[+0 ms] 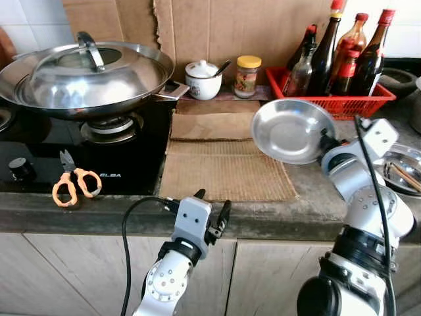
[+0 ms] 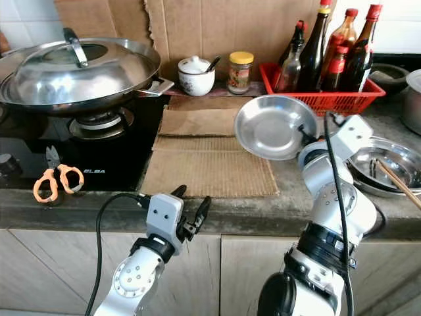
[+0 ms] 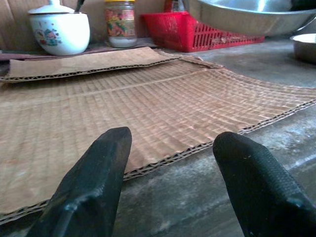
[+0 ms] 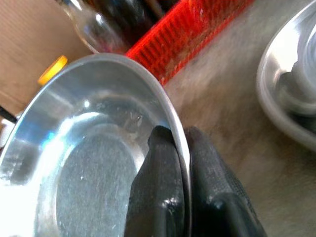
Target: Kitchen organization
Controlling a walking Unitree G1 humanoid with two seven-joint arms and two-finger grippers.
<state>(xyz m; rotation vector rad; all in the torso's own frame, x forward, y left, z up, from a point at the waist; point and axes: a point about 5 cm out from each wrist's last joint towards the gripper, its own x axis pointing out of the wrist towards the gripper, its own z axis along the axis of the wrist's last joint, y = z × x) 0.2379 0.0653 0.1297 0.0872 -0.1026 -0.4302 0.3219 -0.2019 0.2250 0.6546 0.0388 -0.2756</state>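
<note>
Pinching the rim of a steel plate (image 1: 293,130) between its two black fingers (image 4: 158,192), the right end effector (image 1: 323,139) is holding the plate tilted up off the bench (image 1: 316,191), right of centre in the head views, just in front of the red basket (image 1: 342,102) of sauce bottles (image 1: 329,52). In the right wrist view one finger is lying inside the plate and the other outside, with the rim clamped between them. Near the right edge of the frame a second steel dish (image 1: 404,168) is sitting on the bench with chopsticks (image 1: 406,176) in it.

At lower centre, the left end effector (image 1: 212,214) is hovering at the front edge of the bench with its fingers spread apart, gripping nothing, facing the corrugated cardboard sheets (image 1: 223,168). At upper left a lidded wok (image 1: 85,76) is resting on the black stove (image 1: 79,151), with orange-handled scissors (image 1: 75,181) lying at the stove's front. A white lidded pot (image 1: 202,79) and a yellow-capped jar (image 1: 247,76) are standing against the back wall, centre top.
</note>
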